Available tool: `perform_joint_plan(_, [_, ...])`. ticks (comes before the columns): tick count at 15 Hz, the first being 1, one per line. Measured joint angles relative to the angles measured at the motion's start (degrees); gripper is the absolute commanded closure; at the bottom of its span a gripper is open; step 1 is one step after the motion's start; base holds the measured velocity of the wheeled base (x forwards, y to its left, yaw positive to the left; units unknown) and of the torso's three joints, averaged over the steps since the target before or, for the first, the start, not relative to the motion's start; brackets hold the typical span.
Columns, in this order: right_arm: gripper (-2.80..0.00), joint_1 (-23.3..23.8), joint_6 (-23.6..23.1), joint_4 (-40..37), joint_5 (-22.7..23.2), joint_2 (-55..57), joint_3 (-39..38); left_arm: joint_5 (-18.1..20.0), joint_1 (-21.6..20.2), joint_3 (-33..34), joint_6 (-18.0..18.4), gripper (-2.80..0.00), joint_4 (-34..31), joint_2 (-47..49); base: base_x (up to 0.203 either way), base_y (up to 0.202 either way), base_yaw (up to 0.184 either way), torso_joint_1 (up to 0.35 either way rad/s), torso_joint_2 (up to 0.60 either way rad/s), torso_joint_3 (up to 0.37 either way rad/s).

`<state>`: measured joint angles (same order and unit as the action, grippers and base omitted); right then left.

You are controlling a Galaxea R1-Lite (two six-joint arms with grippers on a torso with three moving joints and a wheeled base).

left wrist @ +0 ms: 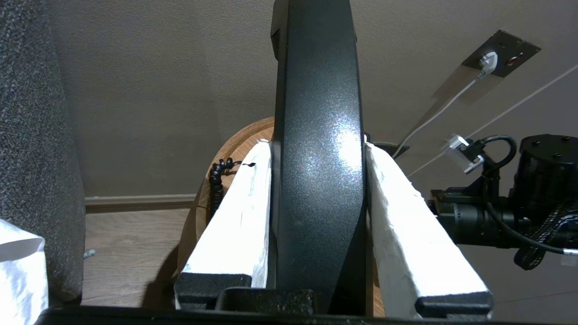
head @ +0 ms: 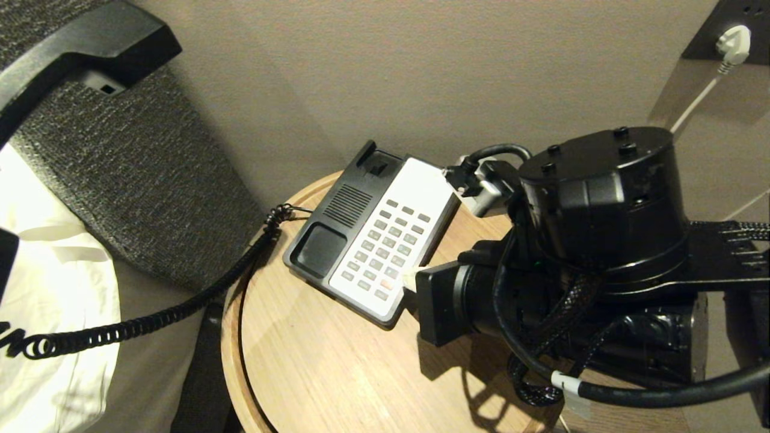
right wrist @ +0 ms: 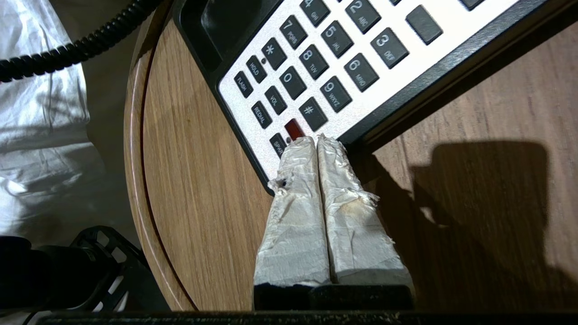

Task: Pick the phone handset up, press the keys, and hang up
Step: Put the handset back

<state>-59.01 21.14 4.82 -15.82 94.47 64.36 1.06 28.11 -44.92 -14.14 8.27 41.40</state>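
My left gripper clamps the handset between its fingers, lifted off the base; a slack grip or a snagged cord could drop it. My right gripper, fingers pressed together, touches the keypad's edge by the red key; the broad tip may hit neighbouring keys.

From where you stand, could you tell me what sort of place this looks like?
Probably a hotel bedroom: a corded desk phone on a round wooden bedside table, white bedding, and a padded headboard.
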Motion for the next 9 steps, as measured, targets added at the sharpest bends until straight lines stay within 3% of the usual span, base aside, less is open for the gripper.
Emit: perform_joint_plan(9, [0.0,-1.6,0.1,-0.4,0.3,2.3,1.7,1.6,0.0,1.5,-0.2,0.0,-0.1,-1.8,0.0,0.0,0.0,0.0,0.0,0.0])
